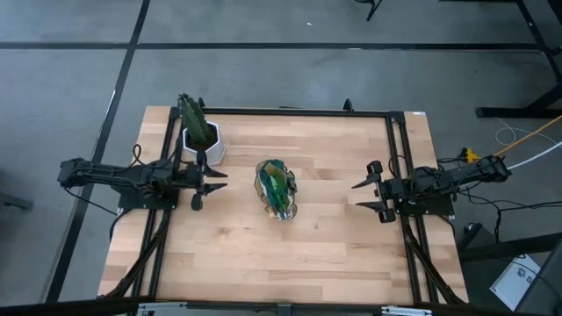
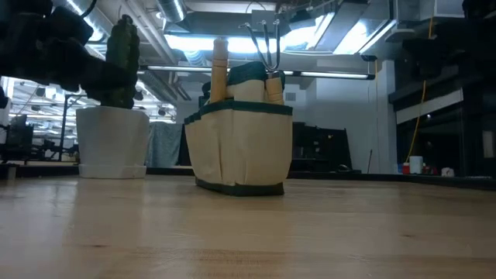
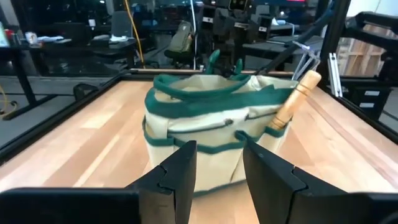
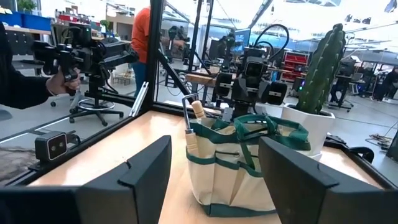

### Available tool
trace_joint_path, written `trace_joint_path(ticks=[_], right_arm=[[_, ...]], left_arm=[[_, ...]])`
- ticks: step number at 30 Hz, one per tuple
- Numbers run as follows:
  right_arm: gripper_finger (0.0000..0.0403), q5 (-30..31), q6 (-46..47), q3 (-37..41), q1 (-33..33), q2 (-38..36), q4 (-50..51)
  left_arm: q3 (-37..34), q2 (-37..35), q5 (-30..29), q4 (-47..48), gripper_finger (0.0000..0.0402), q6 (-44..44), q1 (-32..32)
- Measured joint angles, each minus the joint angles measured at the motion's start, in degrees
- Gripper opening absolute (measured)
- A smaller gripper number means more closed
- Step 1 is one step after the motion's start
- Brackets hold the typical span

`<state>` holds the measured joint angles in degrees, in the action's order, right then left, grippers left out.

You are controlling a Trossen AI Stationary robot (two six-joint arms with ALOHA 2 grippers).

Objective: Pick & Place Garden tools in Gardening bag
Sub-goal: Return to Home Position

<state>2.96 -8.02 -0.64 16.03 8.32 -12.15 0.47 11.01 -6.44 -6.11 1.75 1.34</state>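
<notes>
The gardening bag (image 1: 277, 189) stands upright in the middle of the tabletop (image 1: 334, 254). Tools poke out of its top. In the low view I see the prongs of a hand rake (image 2: 263, 43) and a wooden handle (image 2: 220, 70) next to something green. I see no tool lying loose on the wood, so I think the packing part is done. The job now looks like the last one: the arms go to their resting places. The left gripper (image 1: 213, 181) hangs between the bag and the left edge, apart from the bag. Its fingers are only a little way apart, and they hold nothing. The right gripper (image 1: 358, 196) hangs near the right edge, well apart from the bag. Its fingers are spread wide, and they hold nothing too. A cactus plant in a white pot (image 1: 202, 140) sits near the back left corner, just beside the left arm. For the next move each arm should go toward its own side edge. The left arm should take care not to bump the pot.
</notes>
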Motion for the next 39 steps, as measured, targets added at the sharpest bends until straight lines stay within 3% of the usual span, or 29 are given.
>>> trace_joint_path(ticks=[4, 9, 39], right_arm=[[0.0242, 0.0, -0.38, 0.0, 0.0, 0.0, 0.01], [0.0242, -0.01, -0.34, 0.0, 0.0, 0.0, 0.57], [0.0242, -0.11, 0.03, 0.0, 0.02, 0.0, 2.08]], left_arm=[[0.04, -5.06, 0.69, 4.69, 0.0127, 0.47, 0.0], [0.17, -8.83, 6.03, 5.88, 0.0127, -0.91, -0.04], [0.17, -8.83, 6.05, 6.08, 0.0127, -1.02, -0.04]])
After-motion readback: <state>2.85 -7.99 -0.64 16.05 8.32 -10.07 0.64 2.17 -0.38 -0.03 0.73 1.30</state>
